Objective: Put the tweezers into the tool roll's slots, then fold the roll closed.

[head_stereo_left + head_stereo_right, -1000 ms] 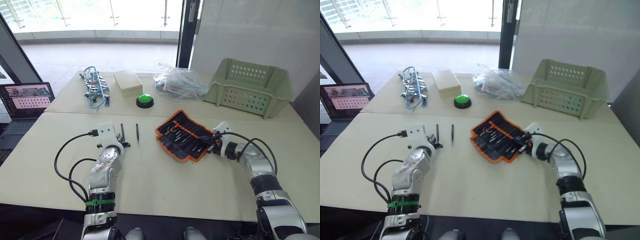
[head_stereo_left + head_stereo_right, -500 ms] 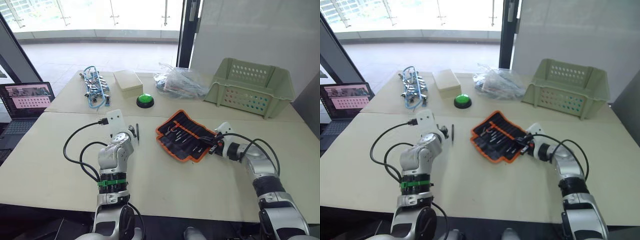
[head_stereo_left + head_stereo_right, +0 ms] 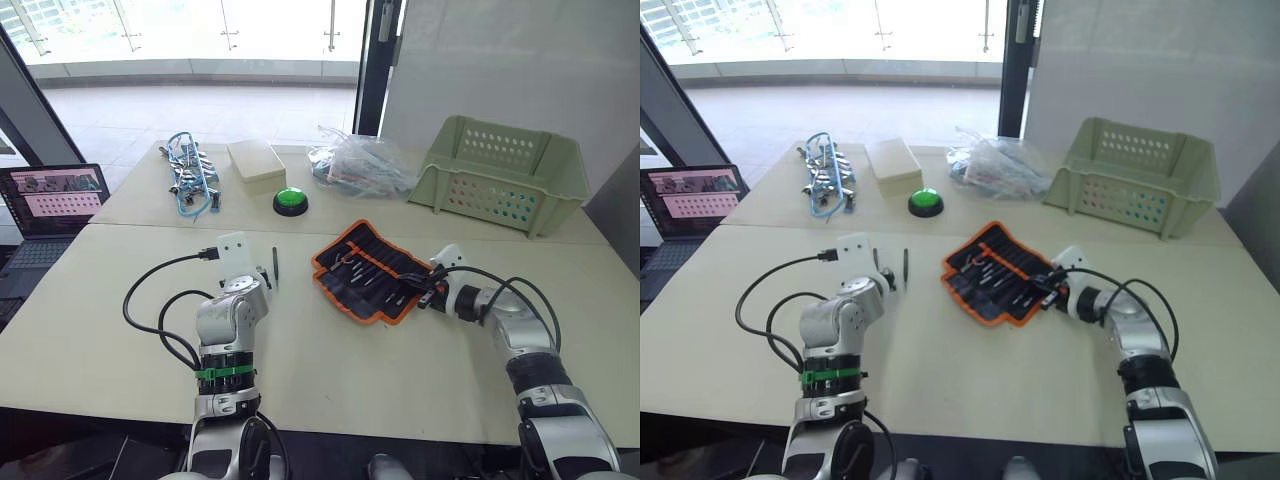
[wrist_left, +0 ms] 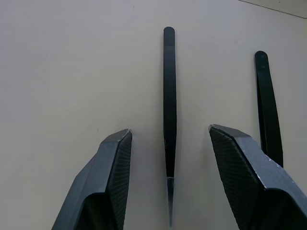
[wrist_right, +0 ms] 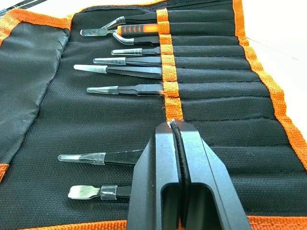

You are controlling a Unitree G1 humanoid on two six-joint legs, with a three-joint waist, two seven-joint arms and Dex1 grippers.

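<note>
The table (image 3: 330,350) carried the tool roll (image 3: 372,268), lying open, its slots (image 5: 211,103) holding several tweezers. My right gripper (image 5: 173,125) rested over the roll — fingers pressed together, nothing visibly held. My left gripper (image 4: 169,139) stood open astride one loose tweezer (image 4: 169,110); another tweezer (image 4: 266,110) lay just beside.

Woven cloth tool roll (image 5: 120,120) (matt black tweezers (image 4: 169,105))
</note>
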